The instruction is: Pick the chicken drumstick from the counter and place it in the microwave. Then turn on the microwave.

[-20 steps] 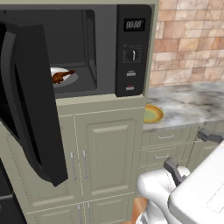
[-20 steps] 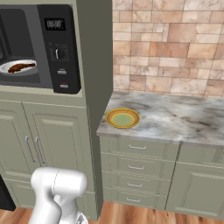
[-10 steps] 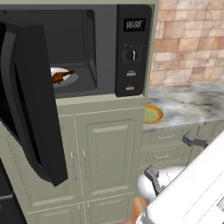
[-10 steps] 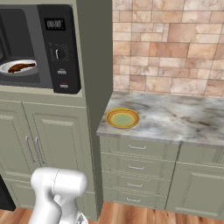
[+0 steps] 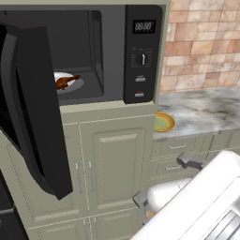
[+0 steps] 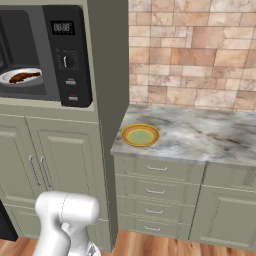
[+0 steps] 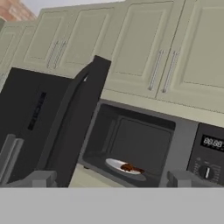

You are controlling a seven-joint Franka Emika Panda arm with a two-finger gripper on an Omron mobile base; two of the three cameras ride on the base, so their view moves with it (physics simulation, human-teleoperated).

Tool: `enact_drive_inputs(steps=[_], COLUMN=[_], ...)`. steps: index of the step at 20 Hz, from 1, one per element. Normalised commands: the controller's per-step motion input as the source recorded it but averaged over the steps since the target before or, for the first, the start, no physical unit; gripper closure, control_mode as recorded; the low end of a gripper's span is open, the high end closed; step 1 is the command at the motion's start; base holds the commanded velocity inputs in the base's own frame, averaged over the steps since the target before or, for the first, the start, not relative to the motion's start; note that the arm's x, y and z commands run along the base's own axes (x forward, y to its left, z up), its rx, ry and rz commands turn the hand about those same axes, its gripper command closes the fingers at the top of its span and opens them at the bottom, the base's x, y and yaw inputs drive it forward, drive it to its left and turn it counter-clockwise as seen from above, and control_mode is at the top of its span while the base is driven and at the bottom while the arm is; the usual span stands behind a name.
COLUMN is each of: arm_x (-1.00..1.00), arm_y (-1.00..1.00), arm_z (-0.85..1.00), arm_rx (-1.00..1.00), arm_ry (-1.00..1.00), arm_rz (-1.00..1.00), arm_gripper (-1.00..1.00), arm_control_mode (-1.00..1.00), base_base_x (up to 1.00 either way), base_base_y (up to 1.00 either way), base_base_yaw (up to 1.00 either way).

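Arm further left now; chicken drumstick (image 5: 67, 81) inside open microwave (image 5: 143, 56).

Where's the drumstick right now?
The drumstick lies on the white plate inside the open microwave, left of its control panel.

Ahead of and above the gripper (image 7: 111, 178), microwave (image 7: 144, 144) with door (image 7: 65, 127) swung out leftward, chicken drumstick (image 7: 130, 167) lying on turntable plate (image 7: 114, 164) inside, control panel (image 7: 209, 155) right of cavity, upper cabinets (image 7: 131, 48) above.
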Motion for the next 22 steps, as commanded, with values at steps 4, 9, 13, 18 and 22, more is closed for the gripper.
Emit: enact_drive_inputs(steps=[4,9,13,18,22], arm_x=[0.0,0.01,0.13,0.13,0.12], arm_y=[0.22,0.1,0.18,0.24,0.3], arm_z=[-0.16,-0.13,-0.2,-0.2,-0.24], arm_rx=[-0.01,0.0,0.0,0.0,0.0], arm_ry=[-0.06,-0.04,0.0,-0.01,-0.03], arm_rz=[-0.06,-0.11,-0.1,-0.07,-0.08], arm_gripper=[-1.0,-1.0,-1.0,-1.0,-1.0], arm_control_mode=[-1.0,-1.0,-1.0,-1.0,-1.0], base_base_x=[0.0,0.0,0.0,0.0,0.0], base_base_y=[0.0,0.0,0.0,0.0,0.0], base_base_yaw=[0.0,0.0,0.0,0.0,0.0])
